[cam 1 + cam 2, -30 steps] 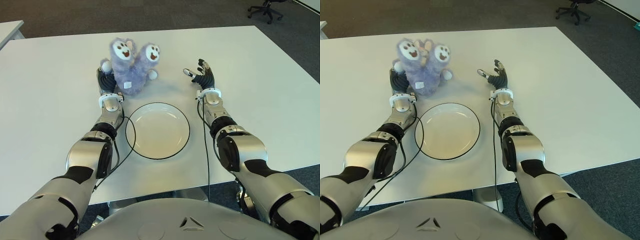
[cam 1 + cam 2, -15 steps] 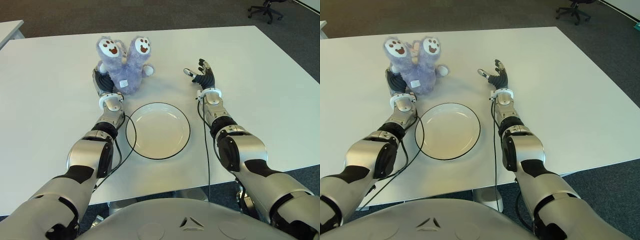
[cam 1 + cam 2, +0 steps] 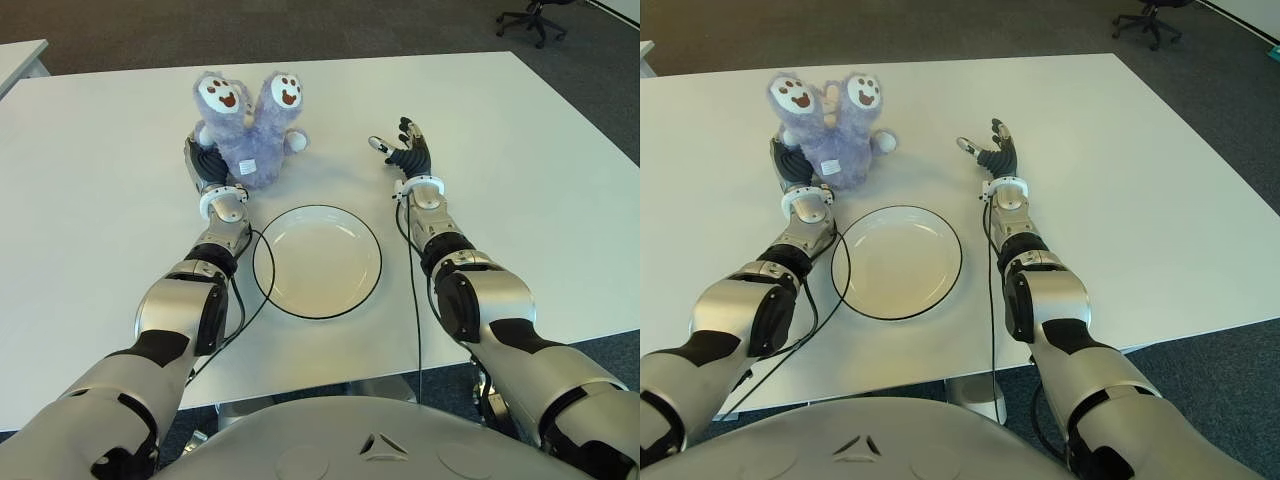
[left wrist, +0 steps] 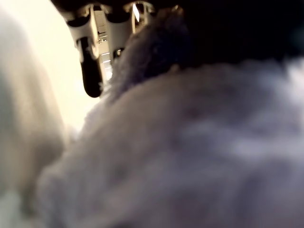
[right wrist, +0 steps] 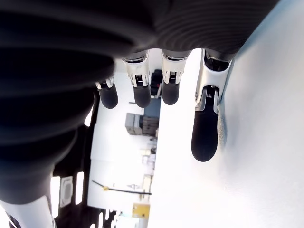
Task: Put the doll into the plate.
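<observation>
A fluffy purple doll (image 3: 248,130) lies on its back on the white table (image 3: 520,140), its two paw soles pointing up, just beyond the plate's far left side. My left hand (image 3: 205,165) is shut on its lower body from the left; in the left wrist view purple fur (image 4: 190,152) fills the palm below the fingers (image 4: 90,71). The white plate (image 3: 316,262) with a dark rim lies bare between my forearms. My right hand (image 3: 405,150) shows to the plate's far right, fingers (image 5: 204,137) spread and holding nothing.
Black cables (image 3: 412,300) run along both forearms beside the plate. An office chair (image 3: 535,15) stands on the dark floor beyond the table's far right corner. Another table's corner (image 3: 20,55) shows at the far left.
Over the last second my left hand shifted the doll a little to the left and farther back, turning it slightly. In the last half second it barely moved. The right hand stayed put.
</observation>
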Controlling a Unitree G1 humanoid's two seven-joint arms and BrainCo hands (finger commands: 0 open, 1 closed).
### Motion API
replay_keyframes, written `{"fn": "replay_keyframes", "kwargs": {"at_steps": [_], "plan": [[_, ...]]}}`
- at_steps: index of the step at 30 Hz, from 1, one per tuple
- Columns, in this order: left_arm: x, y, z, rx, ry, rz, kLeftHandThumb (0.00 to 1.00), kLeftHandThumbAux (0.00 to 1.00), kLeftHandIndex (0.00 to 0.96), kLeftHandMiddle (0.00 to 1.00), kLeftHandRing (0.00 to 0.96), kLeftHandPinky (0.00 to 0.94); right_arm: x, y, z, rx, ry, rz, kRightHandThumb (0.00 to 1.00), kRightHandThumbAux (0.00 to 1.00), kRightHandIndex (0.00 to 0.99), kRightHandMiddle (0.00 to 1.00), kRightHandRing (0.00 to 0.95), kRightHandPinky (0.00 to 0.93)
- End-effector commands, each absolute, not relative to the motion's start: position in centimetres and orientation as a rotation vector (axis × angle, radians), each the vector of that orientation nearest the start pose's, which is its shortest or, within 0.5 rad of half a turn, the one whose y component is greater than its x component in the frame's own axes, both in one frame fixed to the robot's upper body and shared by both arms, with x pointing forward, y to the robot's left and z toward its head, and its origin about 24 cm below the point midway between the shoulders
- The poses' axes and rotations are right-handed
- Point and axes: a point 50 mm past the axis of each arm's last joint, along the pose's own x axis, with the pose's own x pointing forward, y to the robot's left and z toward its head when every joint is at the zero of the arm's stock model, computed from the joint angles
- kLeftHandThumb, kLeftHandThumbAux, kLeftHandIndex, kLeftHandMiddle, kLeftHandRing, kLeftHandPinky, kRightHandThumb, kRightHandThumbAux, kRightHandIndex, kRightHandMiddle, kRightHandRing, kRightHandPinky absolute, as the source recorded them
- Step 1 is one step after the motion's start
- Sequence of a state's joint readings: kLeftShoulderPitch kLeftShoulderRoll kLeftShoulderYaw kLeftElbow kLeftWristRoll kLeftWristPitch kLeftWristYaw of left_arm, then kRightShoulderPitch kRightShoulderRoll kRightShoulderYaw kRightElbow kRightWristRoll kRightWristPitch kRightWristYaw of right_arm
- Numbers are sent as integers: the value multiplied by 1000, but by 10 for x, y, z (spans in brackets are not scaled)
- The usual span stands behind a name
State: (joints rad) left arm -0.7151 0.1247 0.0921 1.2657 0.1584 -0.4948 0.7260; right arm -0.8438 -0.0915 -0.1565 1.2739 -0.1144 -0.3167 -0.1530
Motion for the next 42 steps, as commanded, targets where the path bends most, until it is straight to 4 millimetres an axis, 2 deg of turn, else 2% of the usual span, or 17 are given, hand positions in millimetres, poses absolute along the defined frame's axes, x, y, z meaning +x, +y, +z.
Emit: {"fn": "replay_keyframes", "kwargs": {"at_steps": [1, 6, 14, 16, 26, 36, 42], "plan": [[324, 186, 1, 265, 71, 619, 848, 652, 421, 579, 626, 651, 340, -152, -16, -145, 412, -86, 63, 717, 71, 51, 37, 46], [324, 187, 2, 258, 67, 615, 849, 651, 424, 584, 633, 673, 340, -152, -16, -142, 412, -88, 67, 716, 80, 51, 35, 45], [325, 189, 3, 231, 70, 598, 848, 655, 421, 597, 650, 642, 340, -152, -17, -140, 410, -87, 70, 718, 74, 49, 33, 42], [325, 190, 3, 228, 63, 601, 849, 654, 423, 598, 651, 676, 340, -152, -17, -139, 410, -87, 69, 719, 72, 49, 32, 38], [329, 191, 11, 243, 19, 595, 849, 653, 424, 591, 639, 690, 340, -151, -16, -140, 409, -84, 63, 720, 76, 49, 34, 47], [335, 197, 16, 271, 26, 558, 844, 658, 407, 573, 611, 636, 341, -151, -16, -137, 408, -86, 66, 716, 82, 52, 36, 47], [338, 201, 19, 293, 35, 543, 840, 661, 401, 569, 626, 608, 341, -151, -16, -135, 407, -86, 65, 719, 81, 54, 39, 49]]}}
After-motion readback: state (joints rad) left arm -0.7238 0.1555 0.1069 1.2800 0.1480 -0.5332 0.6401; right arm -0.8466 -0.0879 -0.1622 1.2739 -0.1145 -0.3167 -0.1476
